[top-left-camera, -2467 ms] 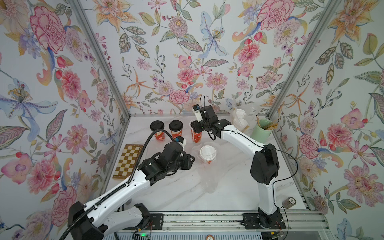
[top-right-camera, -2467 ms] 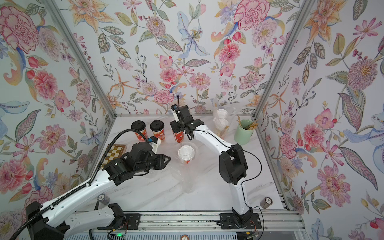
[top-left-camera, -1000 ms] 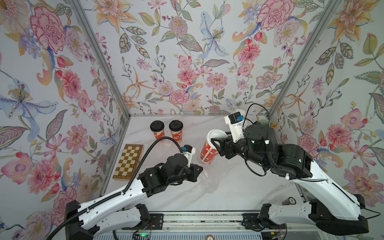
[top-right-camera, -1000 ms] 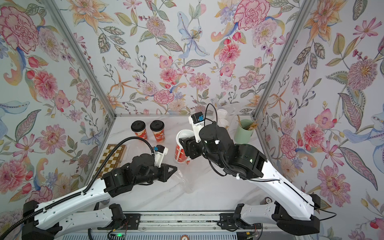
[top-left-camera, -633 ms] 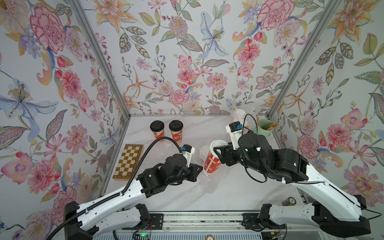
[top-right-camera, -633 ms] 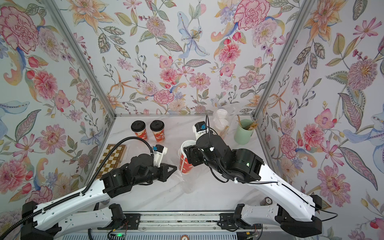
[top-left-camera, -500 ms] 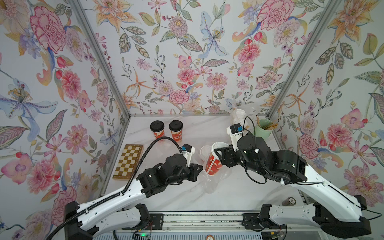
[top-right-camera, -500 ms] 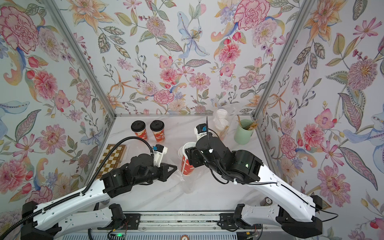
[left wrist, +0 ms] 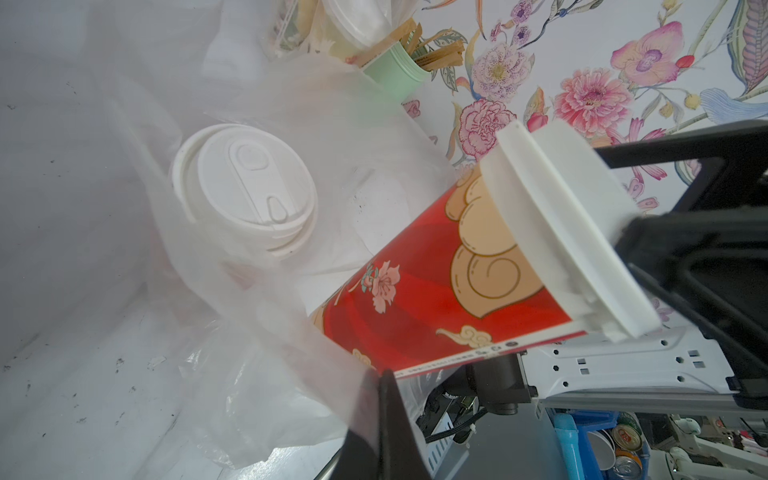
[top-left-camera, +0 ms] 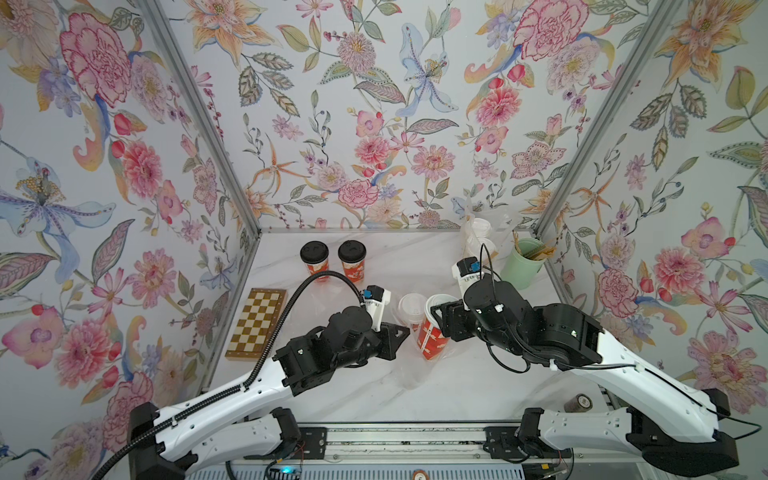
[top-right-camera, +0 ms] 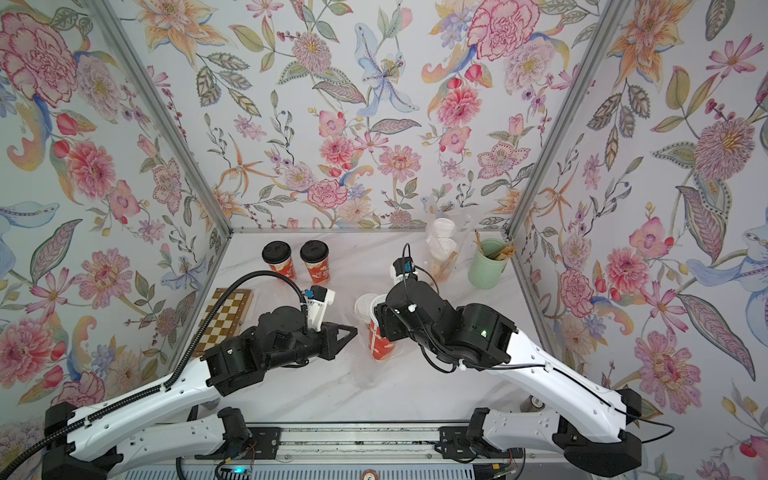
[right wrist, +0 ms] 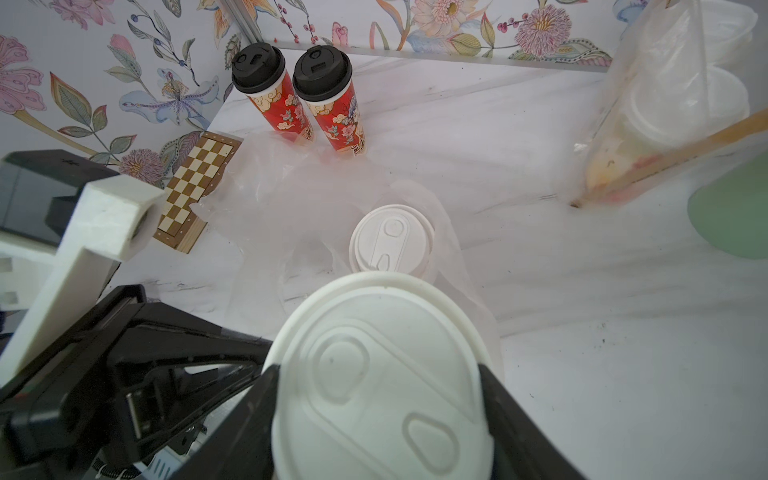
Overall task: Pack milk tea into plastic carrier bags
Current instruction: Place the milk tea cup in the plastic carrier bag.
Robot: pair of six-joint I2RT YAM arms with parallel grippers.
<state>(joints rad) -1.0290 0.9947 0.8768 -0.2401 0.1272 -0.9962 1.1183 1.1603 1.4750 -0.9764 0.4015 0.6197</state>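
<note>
The red milk tea cup point(top-left-camera: 432, 334) is hanging tilted over the middle of the worktop point(top-left-camera: 457, 390), and its bottom is dipping into the open plastic carrier bag point(left wrist: 266, 353). A second ago it was riding higher and leaning more. Now it is coming down beside the white-lidded cup point(top-left-camera: 411, 305) that is already standing in that bag. The right pincer point(right wrist: 380, 399) is squeezing it at the top, by its white lid. The left pincer point(top-left-camera: 400, 332) is pressed together, pinching the bag's edge to keep the mouth open. So I think this bag is getting its second cup.

Two black-lidded cups point(top-left-camera: 314, 254) are waiting far left, not packed yet. A filled bag point(top-left-camera: 478, 241) is sitting far right by the green cup of sticks point(top-left-camera: 521, 266). A checkerboard point(top-left-camera: 257, 324) is lying on the left of the white marble. Flowery walls point(top-left-camera: 374, 124) are standing all around.
</note>
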